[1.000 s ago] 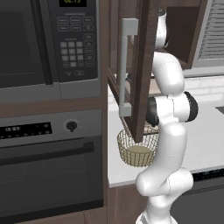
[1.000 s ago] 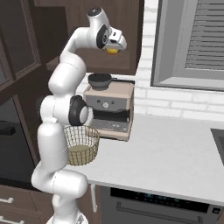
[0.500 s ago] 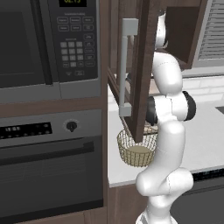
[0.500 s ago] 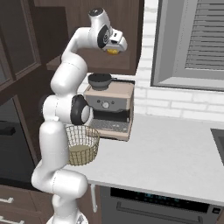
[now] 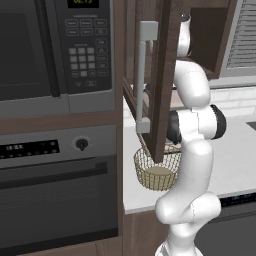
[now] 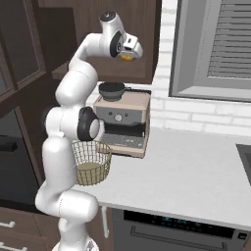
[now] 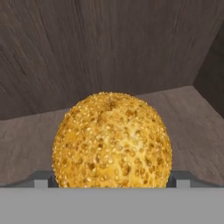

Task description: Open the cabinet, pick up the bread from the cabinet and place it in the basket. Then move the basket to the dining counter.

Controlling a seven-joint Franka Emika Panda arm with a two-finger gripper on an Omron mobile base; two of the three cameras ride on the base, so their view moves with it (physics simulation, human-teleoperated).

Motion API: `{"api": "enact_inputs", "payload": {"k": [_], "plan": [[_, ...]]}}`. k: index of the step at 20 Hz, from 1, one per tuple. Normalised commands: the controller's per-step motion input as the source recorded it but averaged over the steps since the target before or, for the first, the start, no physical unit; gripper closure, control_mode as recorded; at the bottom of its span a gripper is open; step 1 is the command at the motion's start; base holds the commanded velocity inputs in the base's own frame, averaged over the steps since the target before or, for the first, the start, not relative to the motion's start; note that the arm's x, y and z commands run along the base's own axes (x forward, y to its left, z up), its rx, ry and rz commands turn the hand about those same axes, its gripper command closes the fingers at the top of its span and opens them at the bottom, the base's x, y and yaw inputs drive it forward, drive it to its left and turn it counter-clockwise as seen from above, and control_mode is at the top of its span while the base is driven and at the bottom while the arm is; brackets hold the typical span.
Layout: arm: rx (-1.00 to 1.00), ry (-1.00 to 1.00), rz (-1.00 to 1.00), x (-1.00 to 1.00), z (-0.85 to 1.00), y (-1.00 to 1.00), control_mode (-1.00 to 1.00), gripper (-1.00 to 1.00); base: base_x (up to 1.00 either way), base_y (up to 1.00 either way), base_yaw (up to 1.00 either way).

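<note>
The cabinet point(image 5: 162, 75) door stands open. The end effector point(image 6: 128, 55) is raised inside the cabinet, jaws wide, with the bread point(image 7: 112, 140) between them on the cabinet shelf point(image 7: 26, 140); contact cannot be determined. The basket point(image 6: 91, 162) sits on the worktop point(image 6: 186, 171) by the arm's base, beside the coffee machine point(image 6: 122, 120).
</note>
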Motion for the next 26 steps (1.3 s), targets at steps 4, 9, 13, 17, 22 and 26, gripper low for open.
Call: {"api": "enact_inputs", "payload": {"k": [4,9,13,17,22,26], "plan": [[0.00,-0.29,0.00,-0.12,-0.14,0.00,-1.00,1.00,0.00,0.00,0.00],[0.00,-0.36,0.00,-0.80,0.09,0.00,-1.00,1.00,0.00,0.00,0.00],[-0.02,-0.35,0.00,-1.00,0.10,0.00,-1.00,1.00,0.00,0.00,0.00],[-0.01,-0.37,-0.01,-0.95,0.30,0.00,-1.00,1.00,0.00,0.00,0.00],[-0.03,-0.16,-0.01,-0.97,0.70,0.03,-1.00,1.00,0.00,0.00,0.00],[0.00,0.00,-0.01,-1.00,0.42,0.18,-1.00,1.00,0.00,0.00,0.00]]}}
